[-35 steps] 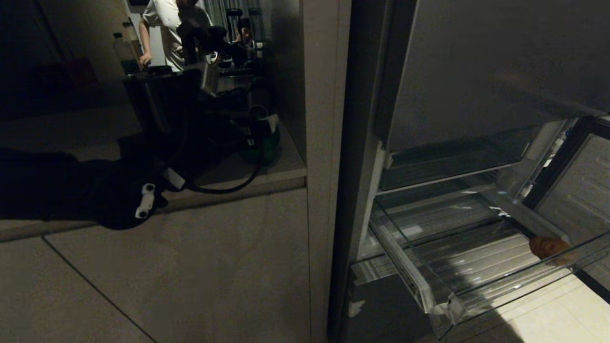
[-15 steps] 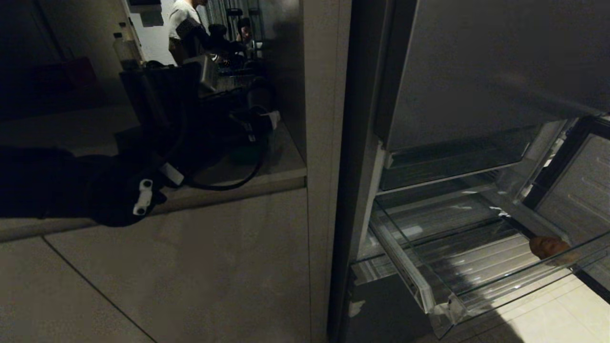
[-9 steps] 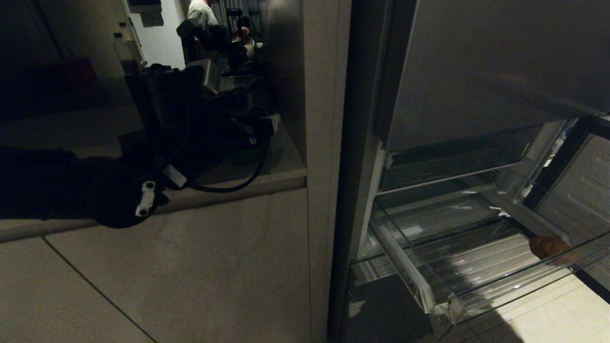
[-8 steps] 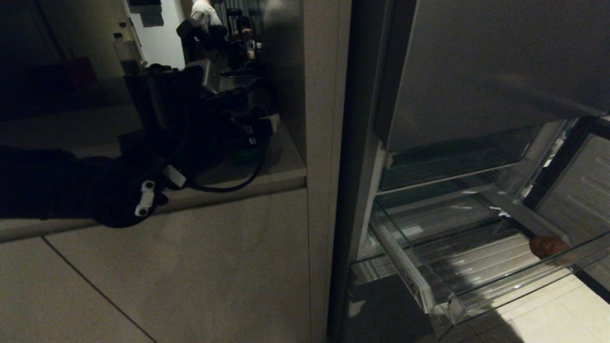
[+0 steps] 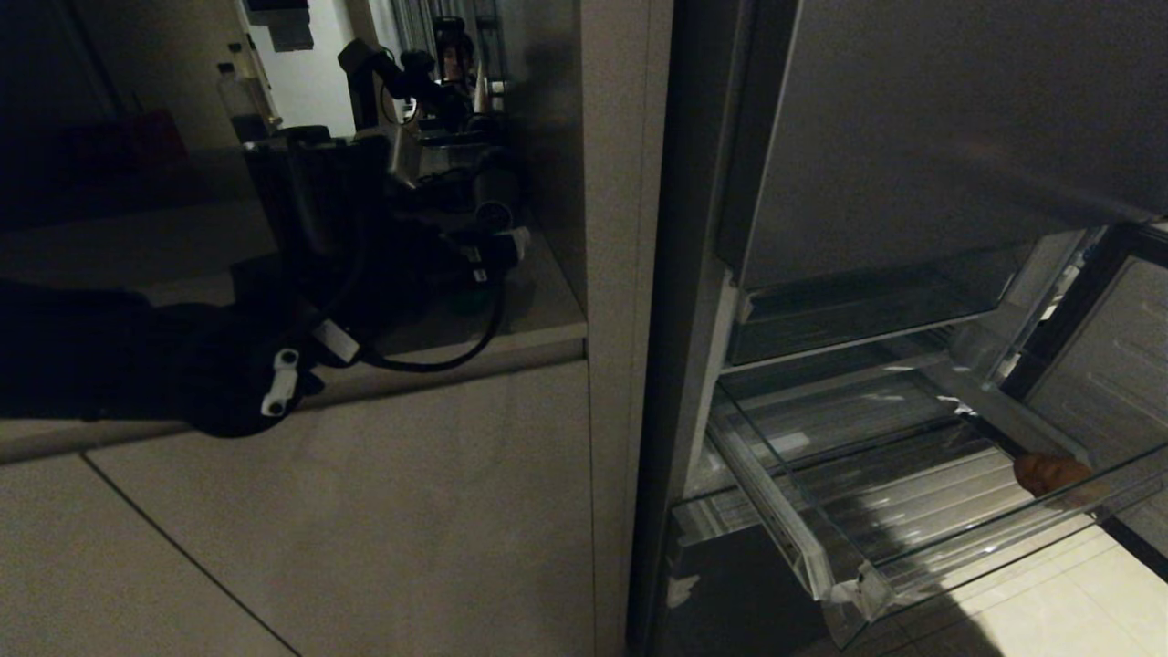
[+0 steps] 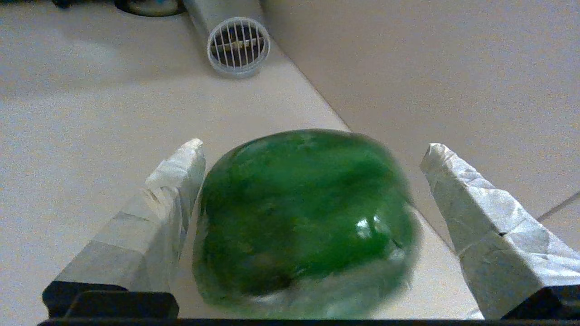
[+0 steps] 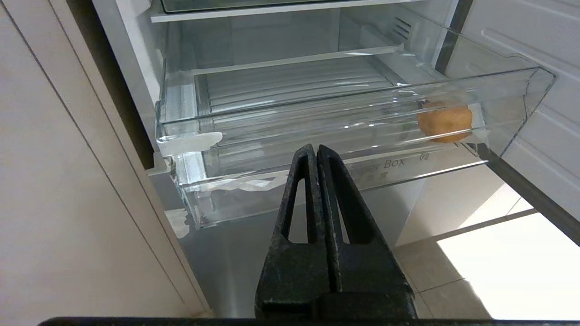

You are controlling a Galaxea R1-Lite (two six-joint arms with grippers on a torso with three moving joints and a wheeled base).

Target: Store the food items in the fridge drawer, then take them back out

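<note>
1. The left gripper (image 6: 312, 217), its fingers (image 6: 149, 226) wrapped in pale tape, is reaching over a beige ledge (image 6: 81, 149); jaws are standing wide apart.
2. A glossy, rounded green food item (image 6: 303, 217), pepper-like, is sitting between those fingers. One finger looks to be touching or nearly touching it, the other is standing clear of it. It is resting on the ledge, not clamped.
3. Beyond the fingertips, a round white slotted vent cap (image 6: 238, 45) is lying further along the ledge.
4. From the head view, the left arm (image 5: 182, 365) is stretching out towards the ledge; the green item is not discernible there.
5. The right gripper (image 7: 315, 154), black, is hanging with its fingers pressed together, holding nothing.
6. Ahead of it, the clear plastic fridge drawer (image 7: 217, 136) with a ribbed floor is standing pulled out.
7. A tan-brown, rounded potato-like lump (image 7: 445, 122) is lying inside the drawer at its far end from the right gripper, against the front wall.
</note>
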